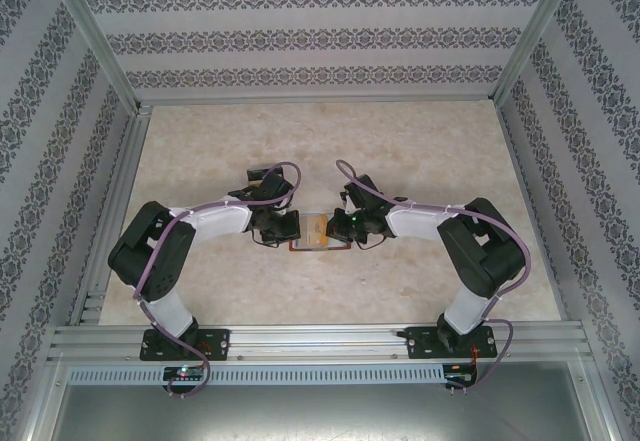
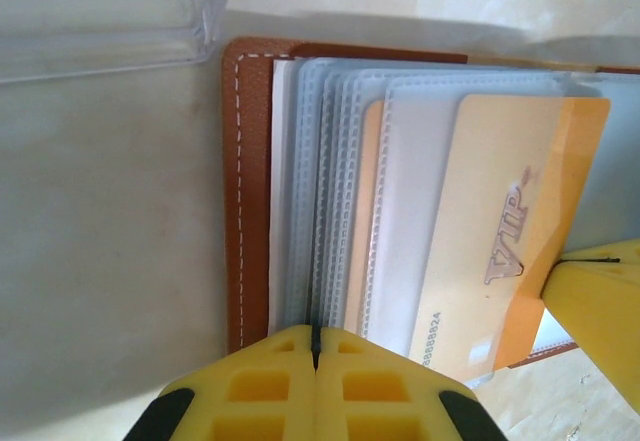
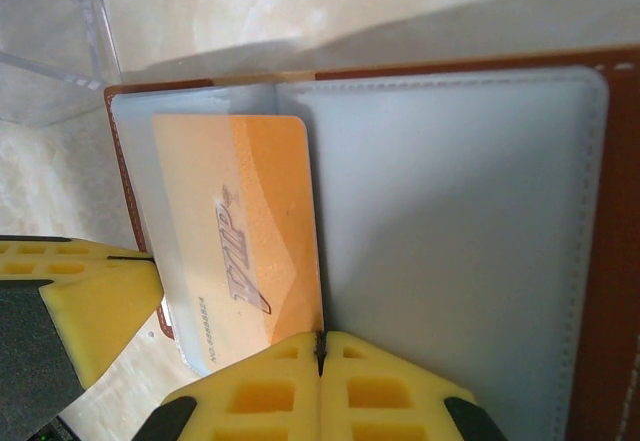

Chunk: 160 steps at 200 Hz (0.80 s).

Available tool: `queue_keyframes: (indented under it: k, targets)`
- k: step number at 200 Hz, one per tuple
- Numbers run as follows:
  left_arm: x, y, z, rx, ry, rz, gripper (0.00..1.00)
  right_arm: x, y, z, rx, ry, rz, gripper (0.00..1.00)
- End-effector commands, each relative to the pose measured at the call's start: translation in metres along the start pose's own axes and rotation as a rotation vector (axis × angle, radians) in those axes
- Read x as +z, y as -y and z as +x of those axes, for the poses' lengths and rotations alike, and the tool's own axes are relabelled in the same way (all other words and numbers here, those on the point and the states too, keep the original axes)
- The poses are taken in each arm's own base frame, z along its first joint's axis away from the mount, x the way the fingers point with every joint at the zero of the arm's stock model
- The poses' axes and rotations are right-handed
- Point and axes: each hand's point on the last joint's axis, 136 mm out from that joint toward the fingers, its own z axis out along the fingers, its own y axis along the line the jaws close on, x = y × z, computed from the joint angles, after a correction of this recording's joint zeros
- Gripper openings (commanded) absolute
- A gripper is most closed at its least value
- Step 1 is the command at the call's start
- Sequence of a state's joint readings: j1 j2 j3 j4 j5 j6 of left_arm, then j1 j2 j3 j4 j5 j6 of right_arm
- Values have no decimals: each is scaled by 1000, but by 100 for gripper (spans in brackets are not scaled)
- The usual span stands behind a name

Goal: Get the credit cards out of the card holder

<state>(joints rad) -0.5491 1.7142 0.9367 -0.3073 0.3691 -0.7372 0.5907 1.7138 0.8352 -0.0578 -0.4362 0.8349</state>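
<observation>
From above, you see both arms bent inward and meeting at mid-table, the left gripper (image 1: 288, 231) and right gripper (image 1: 343, 229) on either side of the card holder (image 1: 316, 232). From there it is only a small brown-edged patch lying open on the table (image 1: 420, 151).

Your left wrist camera gives the detail. The brown leather cover (image 2: 246, 191) has white stitching, a fan of clear sleeves (image 2: 330, 191) lies over it, and an orange card (image 2: 500, 231) marked VIP sticks partly out of one sleeve. The left gripper's yellow pads (image 2: 270, 386) are pressed together at the near edge of the sleeves. You cannot tell whether a sleeve is pinched between them. A corner of a clear box (image 2: 110, 11) sits just beyond the holder.

Your right wrist camera shows the other side, a broad blue-grey inner page (image 3: 450, 241) beside the same card. The right gripper's pads (image 3: 390, 386) are closed against each other at the card's near corner, and it is unclear whether they hold anything. The other arm's yellow finger (image 3: 80, 291) touches the holder's left edge.
</observation>
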Motion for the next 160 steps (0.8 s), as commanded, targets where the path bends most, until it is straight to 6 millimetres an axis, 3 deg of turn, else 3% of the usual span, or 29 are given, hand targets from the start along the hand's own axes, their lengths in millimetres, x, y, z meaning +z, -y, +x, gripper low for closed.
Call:
queue_keyframes:
  k: [1, 29, 66, 90, 134, 160]
  targets:
    - [7, -18, 9, -28, -48, -74, 4, -2, 5, 3, -3, -8, 7, 0]
    - [7, -17, 9, -24, -51, -71, 4, 3, 3, 1, 3, -9, -2, 20]
    - [7, -17, 9, -21, -55, -68, 4, 10, 4, -1, 10, -11, -9, 30]
    - [7, -16, 10, -20, -58, -66, 4, 13, 2, -1, 13, -16, -22, 28]
    - [7, -17, 10, -20, -57, -72, 4, 8, 4, -3, 7, -1, -24, 1]
    - [7, -19, 10, -16, -58, -82, 4, 1, 14, -3, 17, 11, -16, 0]
